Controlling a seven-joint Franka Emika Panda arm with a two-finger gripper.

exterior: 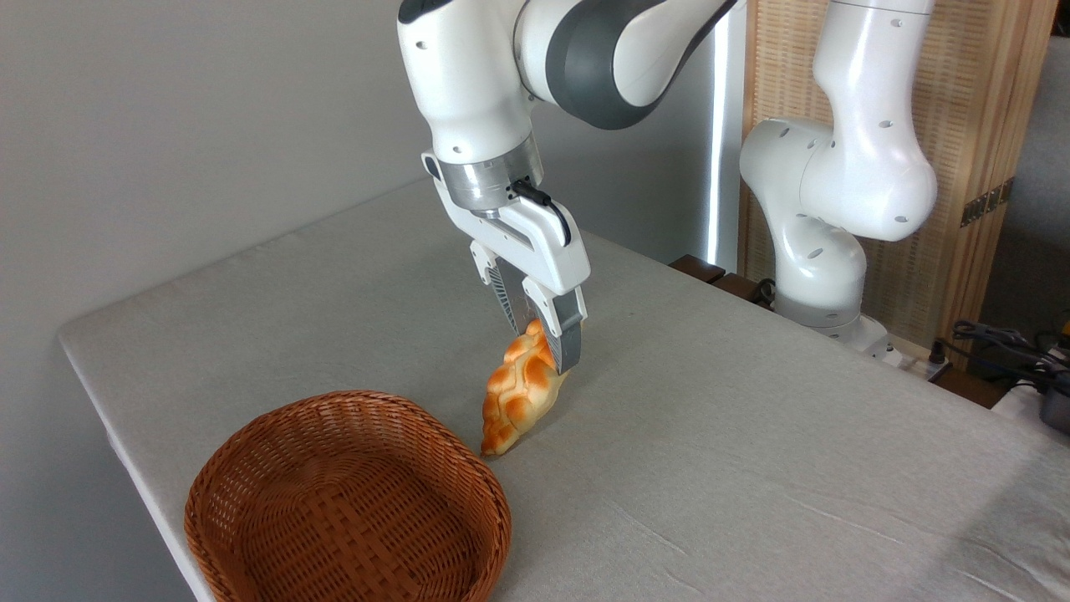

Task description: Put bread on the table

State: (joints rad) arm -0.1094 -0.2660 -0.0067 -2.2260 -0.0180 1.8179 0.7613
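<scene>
A: Where is the bread [521, 393] seen?

B: Tilted, its upper end in the gripper [547, 341], which is opening; lower tip at or just above the table [752, 435], which cannot be told.

A: Surroundings?

B: Wicker basket [347, 502] noted near the table's front left edge, just beside the loaf.

One fixed camera looks down across the table [752, 468] corner, close.
</scene>
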